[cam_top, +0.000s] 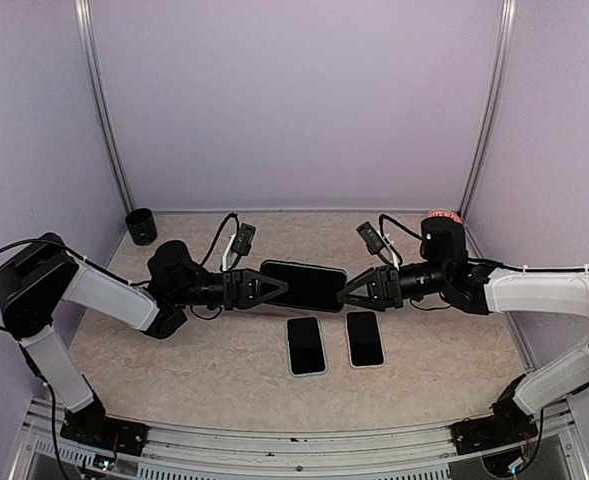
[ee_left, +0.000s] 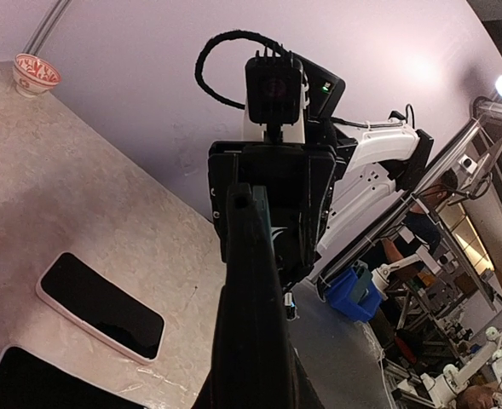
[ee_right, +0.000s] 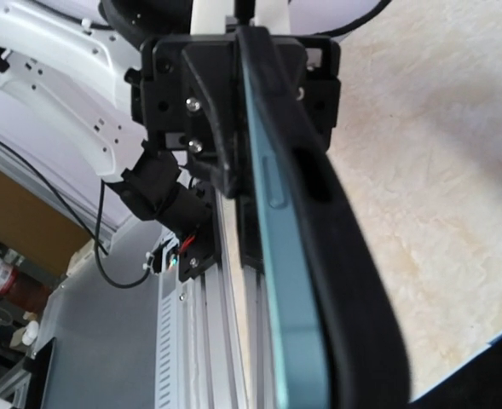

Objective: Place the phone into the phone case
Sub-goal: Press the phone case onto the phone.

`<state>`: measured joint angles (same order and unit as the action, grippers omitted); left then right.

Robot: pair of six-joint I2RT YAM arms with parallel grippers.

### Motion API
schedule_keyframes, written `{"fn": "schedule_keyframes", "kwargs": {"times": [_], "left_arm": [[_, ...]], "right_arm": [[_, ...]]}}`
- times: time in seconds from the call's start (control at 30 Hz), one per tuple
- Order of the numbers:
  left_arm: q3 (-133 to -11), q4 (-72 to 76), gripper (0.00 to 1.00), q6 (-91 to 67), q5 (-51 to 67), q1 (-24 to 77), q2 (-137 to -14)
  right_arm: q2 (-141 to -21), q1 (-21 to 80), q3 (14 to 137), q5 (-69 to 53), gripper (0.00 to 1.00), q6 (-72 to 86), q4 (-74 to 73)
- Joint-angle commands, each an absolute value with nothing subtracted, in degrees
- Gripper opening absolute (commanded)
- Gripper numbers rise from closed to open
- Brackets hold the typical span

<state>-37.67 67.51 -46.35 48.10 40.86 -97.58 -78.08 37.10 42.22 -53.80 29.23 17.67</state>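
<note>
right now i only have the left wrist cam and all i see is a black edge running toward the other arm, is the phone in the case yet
Observer: The right wrist view shows a teal phone lying edge-on along the black case. I cannot tell whether it is fully seated.
Operator: ok whos holding it
Observer: From the top view, the left gripper is clamped on its left end, and it hangs above the table.
Operator: and the right one
Observer: The right gripper has its fingertips at the other end. I cannot tell whether it is clamped.
</note>
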Motion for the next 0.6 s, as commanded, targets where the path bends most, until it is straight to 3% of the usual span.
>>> {"fn": "schedule_keyframes", "kwargs": {"times": [0.0,0.2,0.57], "left_arm": [[-39.78,66.51,0.07,-43.91,49.65,39.99,-98.12],[-39.99,66.16,0.07,-43.92,50.03,39.99,-98.35],[-39.72,69.47,0.07,-46.80,50.69,39.99,-100.78]], "right_arm": [[-77.30,35.75,41.75,-57.88,0.48,30.50,20.95],[-78.59,35.77,42.79,-60.71,0.41,30.71,22.56],[-79.19,35.77,41.42,-66.17,0.19,32.77,27.97]]}}
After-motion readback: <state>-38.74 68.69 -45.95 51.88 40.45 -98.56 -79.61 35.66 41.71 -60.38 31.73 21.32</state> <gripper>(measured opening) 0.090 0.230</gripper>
